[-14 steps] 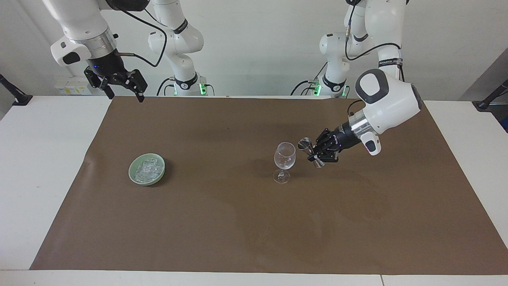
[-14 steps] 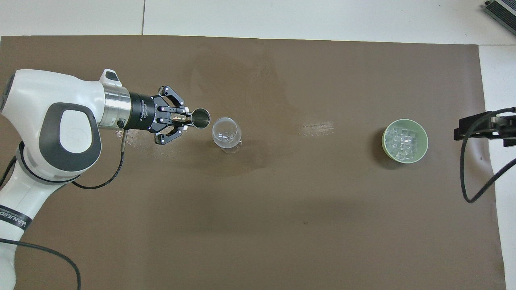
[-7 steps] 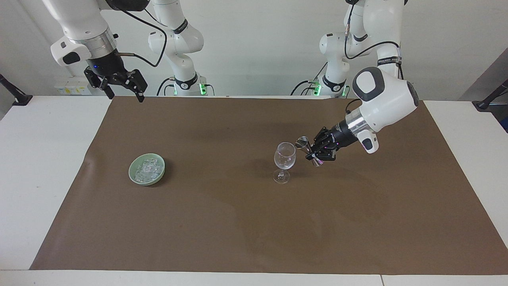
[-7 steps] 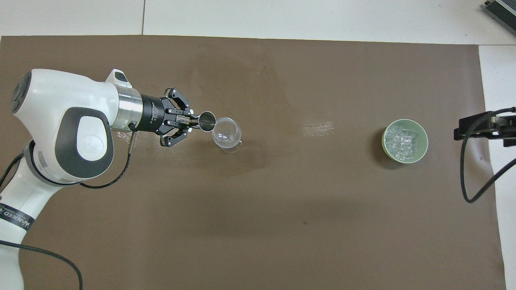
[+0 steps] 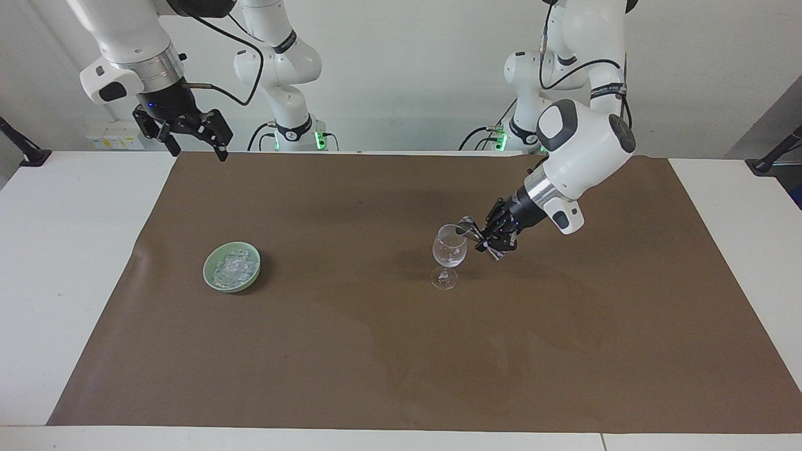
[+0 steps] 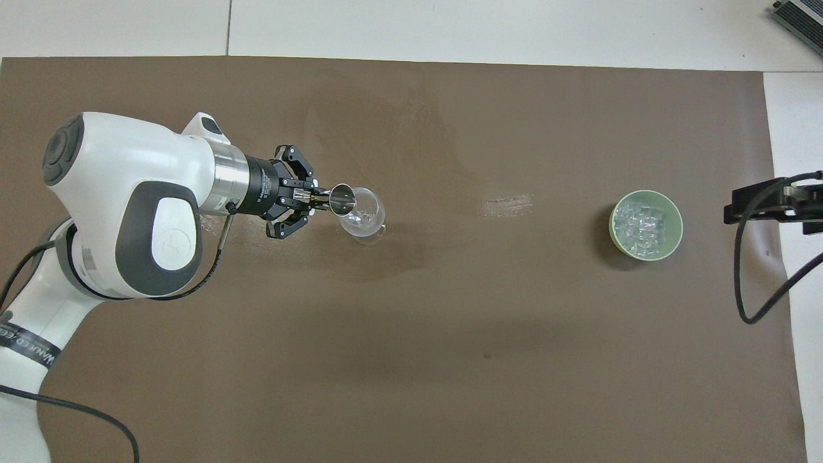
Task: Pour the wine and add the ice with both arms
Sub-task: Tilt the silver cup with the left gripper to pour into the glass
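Observation:
A clear stemmed wine glass (image 5: 449,252) stands on the brown mat; it also shows in the overhead view (image 6: 362,211). My left gripper (image 5: 495,237) (image 6: 307,200) is shut on a small metal jigger (image 5: 467,226) (image 6: 341,199), tipped with its mouth at the glass rim. The ice (image 5: 233,265) (image 6: 643,224) is a heap of small clear cubes in a green bowl (image 5: 211,277) (image 6: 613,221) toward the right arm's end. My right gripper (image 5: 191,139) is open and waits high over the mat's right side.
The brown mat (image 5: 401,351) covers most of the white table (image 5: 69,263). A wet streak (image 6: 505,206) lies on the mat between glass and bowl. Black clamps (image 5: 25,153) stand at the table's corners nearest the robots.
My left arm has swung toward the glass and tilted the jigger further, bringing its mouth from beside the glass to over the rim. The right arm has not moved.

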Tool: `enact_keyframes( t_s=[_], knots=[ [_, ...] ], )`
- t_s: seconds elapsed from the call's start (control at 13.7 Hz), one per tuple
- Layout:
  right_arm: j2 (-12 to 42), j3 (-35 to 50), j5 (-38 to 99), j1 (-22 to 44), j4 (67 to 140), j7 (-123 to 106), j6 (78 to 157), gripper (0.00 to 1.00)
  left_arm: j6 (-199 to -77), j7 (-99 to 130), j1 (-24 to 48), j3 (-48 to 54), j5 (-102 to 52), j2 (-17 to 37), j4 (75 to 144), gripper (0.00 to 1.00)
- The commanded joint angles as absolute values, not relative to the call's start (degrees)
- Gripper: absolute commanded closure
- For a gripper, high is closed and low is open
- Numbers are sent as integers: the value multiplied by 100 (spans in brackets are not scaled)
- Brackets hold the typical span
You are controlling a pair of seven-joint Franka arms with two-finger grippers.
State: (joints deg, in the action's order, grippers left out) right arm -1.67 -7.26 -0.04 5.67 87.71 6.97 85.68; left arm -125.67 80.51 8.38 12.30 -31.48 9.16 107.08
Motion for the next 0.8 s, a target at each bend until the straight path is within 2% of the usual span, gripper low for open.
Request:
enact_keyframes(
  t_s=[0.0, 0.73],
  knots=[
    [-255, -738, 149, 554, 8833, 606, 8525, 0, -12639, 8410, 958, 1143, -2743, 800, 10697, 100],
    [-255, -738, 149, 554, 8833, 606, 8525, 0, -12560, 8937, 1090, 1169, -1758, 756, 10582, 100]
  ],
)
